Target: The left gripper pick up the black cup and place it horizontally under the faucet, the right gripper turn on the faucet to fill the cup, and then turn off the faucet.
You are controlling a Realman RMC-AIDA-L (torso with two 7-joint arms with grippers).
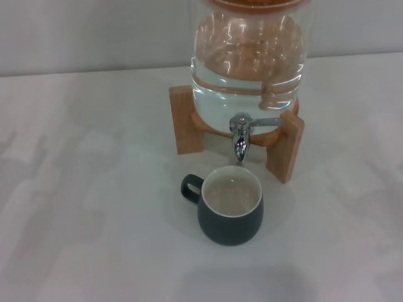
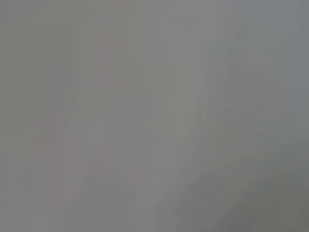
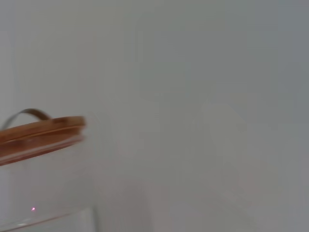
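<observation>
The black cup (image 1: pixel 230 209) stands upright on the white table, right under the spout of the chrome faucet (image 1: pixel 241 134). Its cream inside holds clear water and its loop handle points left. The faucet's thin lever (image 1: pixel 267 122) points to the right, and no stream shows at the spout. The faucet is on a clear glass water jar (image 1: pixel 247 60) on a wooden stand (image 1: pixel 286 148). Neither gripper shows in any view. The left wrist view shows only blank grey. The right wrist view shows the jar's wooden lid (image 3: pixel 41 133).
The white table (image 1: pixel 82 207) spreads wide to the left and right of the cup and stand. A pale wall (image 1: pixel 94 31) rises behind the jar.
</observation>
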